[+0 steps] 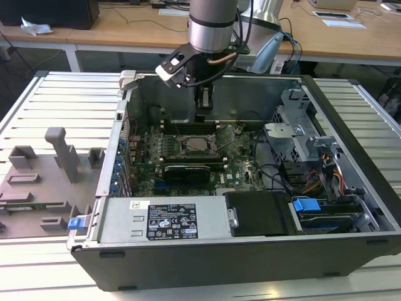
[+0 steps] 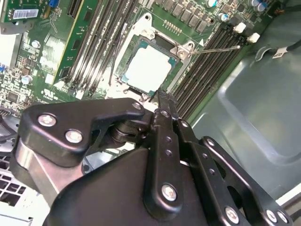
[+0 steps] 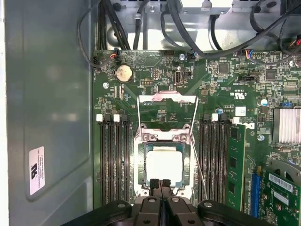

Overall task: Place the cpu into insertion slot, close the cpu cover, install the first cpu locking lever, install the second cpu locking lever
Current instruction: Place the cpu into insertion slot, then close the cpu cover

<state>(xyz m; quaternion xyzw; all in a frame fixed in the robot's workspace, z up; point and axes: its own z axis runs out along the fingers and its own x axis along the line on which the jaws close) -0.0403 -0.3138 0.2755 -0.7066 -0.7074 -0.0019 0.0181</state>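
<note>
The cpu (image 3: 164,164) lies flat in the insertion slot (image 3: 140,162), its silver-grey top facing up; it also appears in the second wrist view (image 2: 148,68). The cpu cover (image 3: 167,98) stands swung open past the slot's hinge side. Two thin wire locking levers stick out loose beside the slot. My gripper (image 3: 160,182) (image 2: 162,96) is shut and empty, its tips hovering over the slot's near edge. In the exterior view the gripper (image 1: 202,118) hangs above the slot (image 1: 199,146) inside the computer case.
Long black memory slots (image 3: 115,160) (image 3: 214,160) flank the socket. A black card (image 1: 186,171), a power supply box (image 1: 169,219), a drive cage (image 1: 301,135) and cables (image 1: 326,182) crowd the case. A grey fixture (image 1: 59,153) stands on the table at the exterior view's left.
</note>
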